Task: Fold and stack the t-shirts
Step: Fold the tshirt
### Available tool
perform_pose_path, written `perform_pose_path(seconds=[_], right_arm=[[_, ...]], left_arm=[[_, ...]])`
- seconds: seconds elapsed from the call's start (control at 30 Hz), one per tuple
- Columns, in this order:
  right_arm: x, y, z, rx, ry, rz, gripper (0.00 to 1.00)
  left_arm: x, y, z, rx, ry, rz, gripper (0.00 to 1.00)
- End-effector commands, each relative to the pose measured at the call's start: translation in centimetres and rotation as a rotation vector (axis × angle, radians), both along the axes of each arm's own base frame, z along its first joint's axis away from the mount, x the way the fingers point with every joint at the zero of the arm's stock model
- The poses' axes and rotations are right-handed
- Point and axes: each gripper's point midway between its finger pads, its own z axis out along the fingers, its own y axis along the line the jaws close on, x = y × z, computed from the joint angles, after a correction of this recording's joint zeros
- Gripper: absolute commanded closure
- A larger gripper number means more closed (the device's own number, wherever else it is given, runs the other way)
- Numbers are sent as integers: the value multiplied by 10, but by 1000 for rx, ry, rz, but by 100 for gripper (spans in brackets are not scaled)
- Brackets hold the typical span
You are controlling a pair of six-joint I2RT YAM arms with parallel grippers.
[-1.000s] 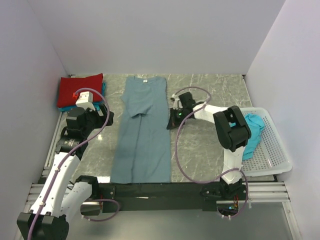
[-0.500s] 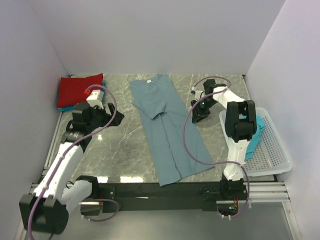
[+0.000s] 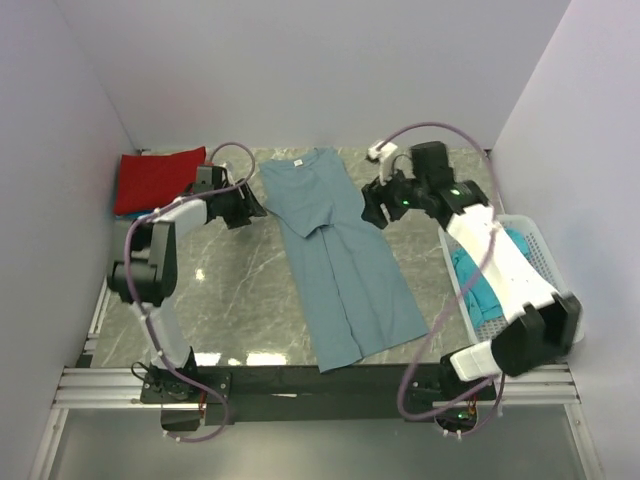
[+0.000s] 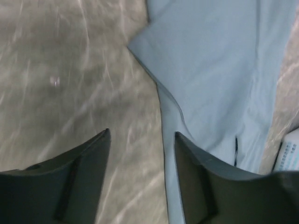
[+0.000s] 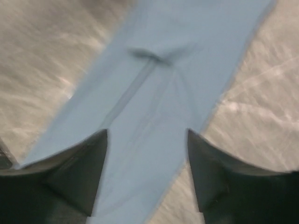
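Note:
A slate-blue t-shirt (image 3: 340, 260), folded lengthwise, lies slanted across the marble table with its white neck label (image 3: 297, 161) at the back. My left gripper (image 3: 252, 205) hovers open at its left shoulder. In the left wrist view the shirt's (image 4: 219, 70) edge runs between the open left gripper (image 4: 141, 133), with nothing gripped. My right gripper (image 3: 372, 208) is open beside the shirt's right edge. The right wrist view shows the shirt (image 5: 159, 84) lying flat under the right gripper (image 5: 147, 131). A folded red t-shirt (image 3: 160, 178) sits at the back left.
A white perforated basket (image 3: 545, 300) stands at the right edge of the table with a turquoise t-shirt (image 3: 478, 290) bunched inside. White walls close in the left, back and right sides. A black rail runs along the near edge.
The blue shirt went from lying straight to slanted, its lower end swung right. The right gripper opened and let it go. Both arms moved toward the shirt's collar end, and the left jaws narrowed somewhat.

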Motion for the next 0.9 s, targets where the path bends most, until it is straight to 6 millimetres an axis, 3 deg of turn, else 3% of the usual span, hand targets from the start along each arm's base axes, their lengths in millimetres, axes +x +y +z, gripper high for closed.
perform_pose_path(seconds=[0.0,0.03,0.07,0.13,0.27,0.63,0.77,0.87], right_arm=[[-4,-6,18,196,-9,32,22],[-11,-5,15,242,43,70,18],[-21,-9,2,267,132,88,16],[-24,-16,0,287,121,111,15],[-31,-16,11,313,39,118,15],[-35,-14,10,316,53,142,14],[-36,-15,9,314,51,140,14],[-36,-15,8,314,55,142,14]], left_arm=[[39,-15,19,-115,-55,4,40],[42,-19,1,-130,-13,1,41],[50,-22,3,-153,-15,12,42],[53,-22,-15,-167,26,39,43],[57,-25,-29,-228,74,120,43],[58,-28,-49,-281,117,232,43],[59,-21,-49,-232,103,250,55],[63,-18,-42,-205,76,244,58]])
